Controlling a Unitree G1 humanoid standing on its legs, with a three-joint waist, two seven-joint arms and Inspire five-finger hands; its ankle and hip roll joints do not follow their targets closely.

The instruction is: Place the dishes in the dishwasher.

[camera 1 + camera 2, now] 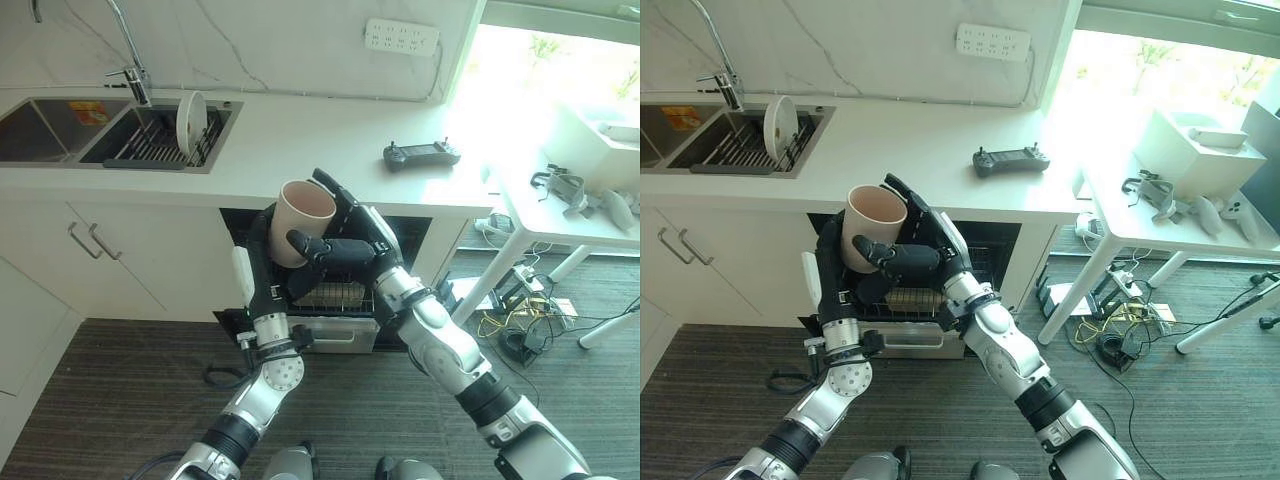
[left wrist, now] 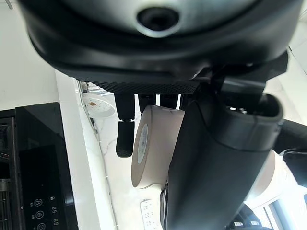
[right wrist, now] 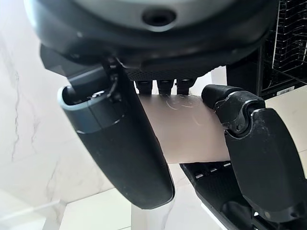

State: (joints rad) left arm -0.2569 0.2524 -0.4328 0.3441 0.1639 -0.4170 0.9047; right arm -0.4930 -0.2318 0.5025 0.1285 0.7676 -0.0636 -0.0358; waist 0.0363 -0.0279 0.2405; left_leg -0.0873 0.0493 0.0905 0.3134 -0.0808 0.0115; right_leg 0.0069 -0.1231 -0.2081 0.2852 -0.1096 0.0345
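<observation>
You are holding a beige, round ceramic cup (image 1: 303,220) up in the air between both hands, in front of the white worktop (image 1: 300,140) and above the open dishwasher (image 1: 330,300) set under it. The cup is tilting, its open mouth facing up and toward the worktop. Your right hand (image 1: 345,245) is open against the cup's right side, its fingers (image 3: 165,86) stretched out straight and its thumb crossing the front. Your left hand (image 1: 262,250) is coming up from below on the cup's left side; its fingers (image 2: 124,139) are lying along the cup, curled round it, with the thumb across the side wall.

Below the cup, the dishwasher's wire rack (image 1: 335,295) is pulled out. To the left on the worktop, a steel sink (image 1: 60,130) is carrying a dark drainer rack (image 1: 160,145) with a white round plate (image 1: 190,122) standing upright on edge in it, beside a chrome tap (image 1: 130,60). A black handheld controller (image 1: 421,154) is lying on the worktop to the right, well apart from the cup. A white side table (image 1: 560,215) is standing further right.
</observation>
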